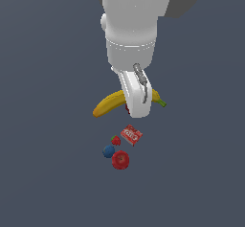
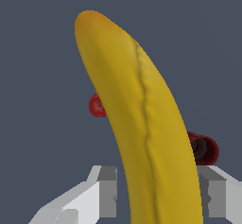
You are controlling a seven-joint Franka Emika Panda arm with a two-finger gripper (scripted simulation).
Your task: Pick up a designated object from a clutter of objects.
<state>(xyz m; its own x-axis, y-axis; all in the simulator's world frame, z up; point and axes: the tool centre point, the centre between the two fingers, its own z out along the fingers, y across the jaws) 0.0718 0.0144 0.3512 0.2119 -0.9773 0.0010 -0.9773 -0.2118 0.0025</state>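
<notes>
Mug (image 2: 204, 150) seemingly behind gripper-straddled banana (image 2: 142, 124).

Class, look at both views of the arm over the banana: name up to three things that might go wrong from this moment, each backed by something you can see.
1. In the wrist view the gripper straddles the banana, with a gap visible on one side; contact is unclear, so a lift might slip.
2. It sits near the stem end, so the long free end may tilt or swing.
3. The dark red mug lies well below the fingers and could be hit if the banana falls.
</notes>
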